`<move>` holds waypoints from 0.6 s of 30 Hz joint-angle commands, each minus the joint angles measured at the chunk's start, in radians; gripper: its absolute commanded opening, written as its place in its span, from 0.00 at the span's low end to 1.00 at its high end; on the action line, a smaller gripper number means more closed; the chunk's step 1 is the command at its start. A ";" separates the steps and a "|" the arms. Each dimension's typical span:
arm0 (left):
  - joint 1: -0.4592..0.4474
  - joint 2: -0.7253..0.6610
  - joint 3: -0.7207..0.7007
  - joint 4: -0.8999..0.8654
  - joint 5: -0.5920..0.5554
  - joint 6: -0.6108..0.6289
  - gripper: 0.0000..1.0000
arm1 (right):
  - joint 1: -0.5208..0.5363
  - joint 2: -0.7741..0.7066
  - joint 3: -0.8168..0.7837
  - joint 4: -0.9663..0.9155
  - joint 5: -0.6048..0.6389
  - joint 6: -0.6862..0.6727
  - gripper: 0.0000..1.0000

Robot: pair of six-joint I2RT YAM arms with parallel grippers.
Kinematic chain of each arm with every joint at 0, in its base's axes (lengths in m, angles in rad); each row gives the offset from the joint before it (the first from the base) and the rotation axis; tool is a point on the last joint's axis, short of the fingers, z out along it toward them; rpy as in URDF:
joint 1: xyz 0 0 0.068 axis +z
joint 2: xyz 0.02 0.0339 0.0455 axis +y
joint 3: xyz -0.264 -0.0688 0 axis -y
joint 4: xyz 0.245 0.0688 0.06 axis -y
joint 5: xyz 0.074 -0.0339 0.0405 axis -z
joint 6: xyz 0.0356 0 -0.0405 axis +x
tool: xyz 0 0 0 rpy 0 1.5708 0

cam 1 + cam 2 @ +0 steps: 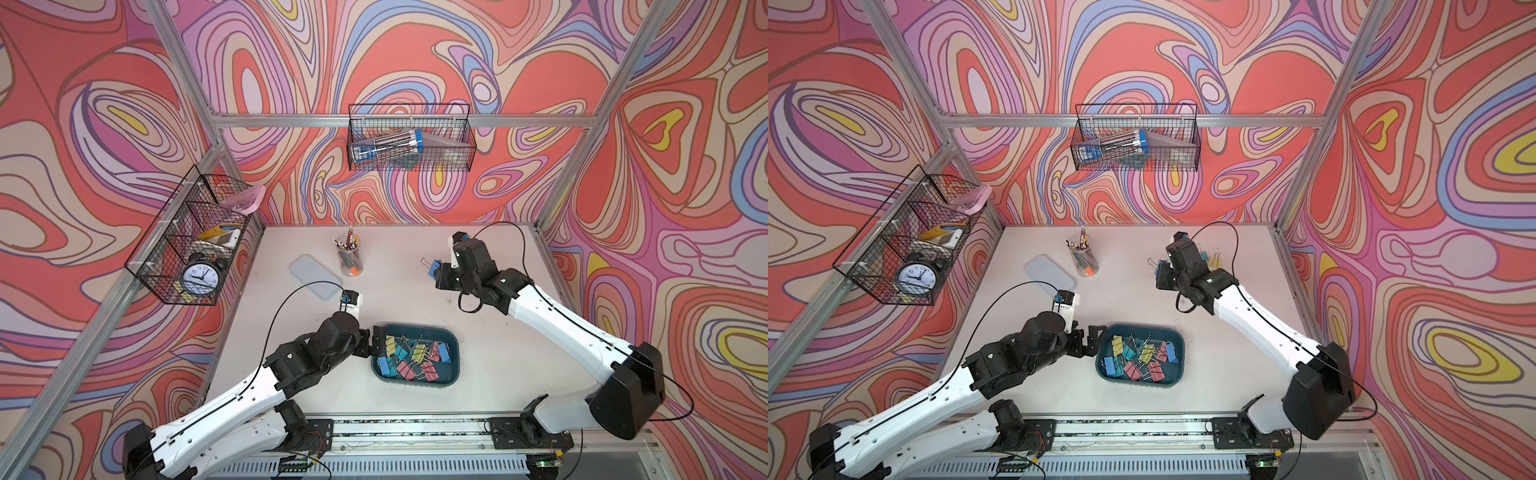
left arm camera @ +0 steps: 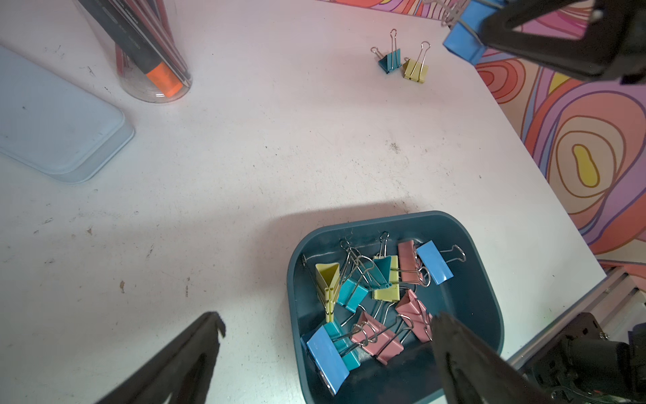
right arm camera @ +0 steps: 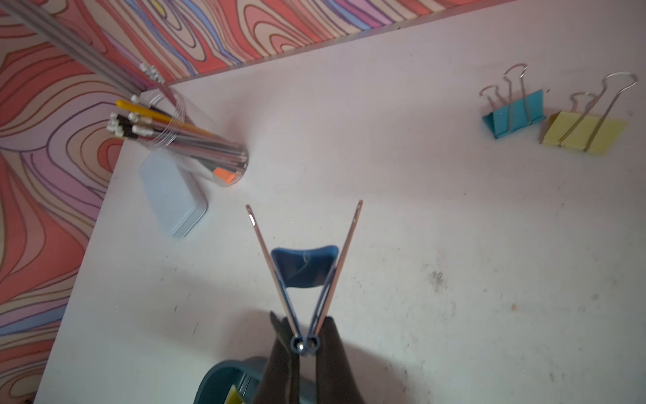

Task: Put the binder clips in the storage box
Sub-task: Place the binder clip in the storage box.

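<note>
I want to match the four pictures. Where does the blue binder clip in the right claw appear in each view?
In a top view: blue clip, right of centre.
In a top view: near centre, partly hidden.
Left wrist: picture's upper right corner.
Right wrist: picture's lower centre.
Shared landmark: clear pen cup.

Storage box [image 3: 217, 381] mostly out of frame, behind the right fingers [image 3: 279, 367].
</note>
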 commanded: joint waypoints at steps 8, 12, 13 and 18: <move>0.004 -0.024 0.001 -0.016 0.016 0.014 0.99 | 0.274 -0.267 -0.229 -0.151 0.123 0.293 0.02; 0.005 -0.024 0.003 -0.016 0.021 0.011 0.99 | 0.373 -0.281 -0.275 -0.168 0.124 0.366 0.02; 0.004 -0.024 0.002 -0.016 0.021 0.009 0.99 | 0.395 -0.277 -0.289 -0.167 0.125 0.385 0.02; 0.005 -0.021 -0.002 -0.014 0.027 0.001 0.99 | 0.469 -0.241 -0.342 -0.161 0.128 0.440 0.02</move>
